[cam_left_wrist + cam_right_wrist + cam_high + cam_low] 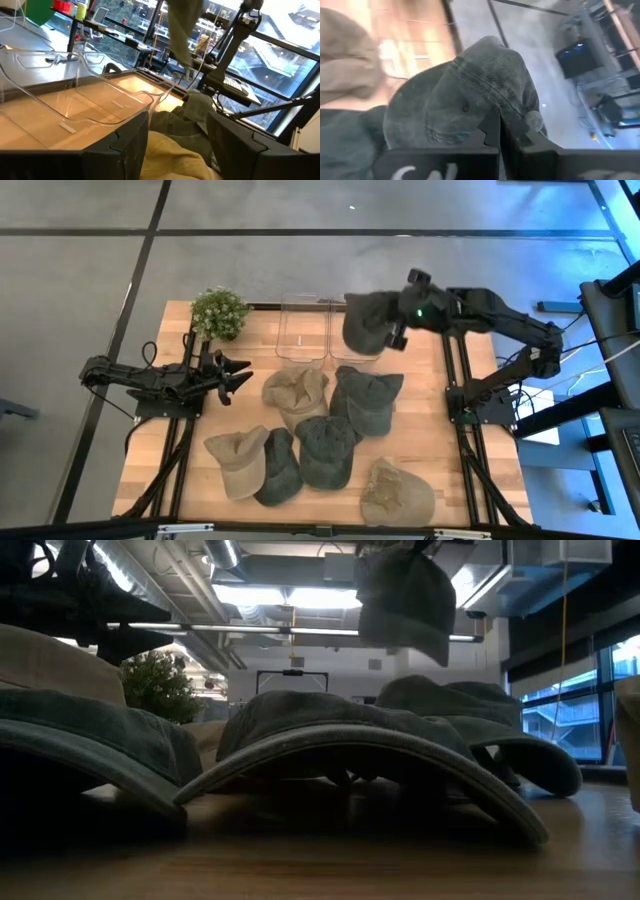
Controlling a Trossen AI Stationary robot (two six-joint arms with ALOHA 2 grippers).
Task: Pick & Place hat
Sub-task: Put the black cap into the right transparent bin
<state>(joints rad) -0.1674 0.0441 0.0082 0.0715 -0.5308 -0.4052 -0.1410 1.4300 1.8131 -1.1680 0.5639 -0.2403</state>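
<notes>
A dark grey hat [364, 320] hangs lifted in my right gripper [394, 328], above the two clear bins [305, 330] at the table's far edge. The low view shows it high up, dangling clear [405, 600]. The right gripper [500, 131] is shut on it. Several more hats, tan [295, 392] and dark grey [366, 400], lie crown up on the wooden table. My left gripper [236, 375] waits open at the table's left side, low, pointing at the tan hat [170, 160] without touching it. My right gripper pinches a bunch of the dark grey hat's crown cloth [487, 112] between its two shut fingers [517, 131]. The hat is lifted clear of the table and hangs slack below the fingers, its crown bulging away from them.
A potted plant [220, 311] stands at the far left corner next to the bins. The bin's clear wall [75, 100] stands just beyond my left gripper. Hats crowd the table's middle and near half. Bare wood shows along the right edge [470, 470].
</notes>
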